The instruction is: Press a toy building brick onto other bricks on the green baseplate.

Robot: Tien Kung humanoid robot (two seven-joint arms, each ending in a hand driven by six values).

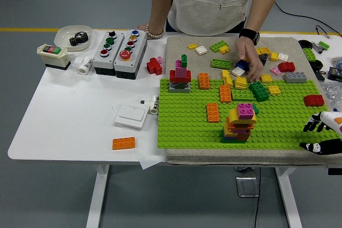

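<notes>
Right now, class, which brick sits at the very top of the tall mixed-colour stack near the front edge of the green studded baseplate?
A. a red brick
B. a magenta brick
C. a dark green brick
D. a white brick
B: a magenta brick caps the tall mixed-colour stack, resting on yellow and orange bricks on the green studded baseplate.

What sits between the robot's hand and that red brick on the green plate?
Nothing visible. The right hand hovers at the green baseplate's near right corner, and only bare studs separate it from the red brick.
</notes>
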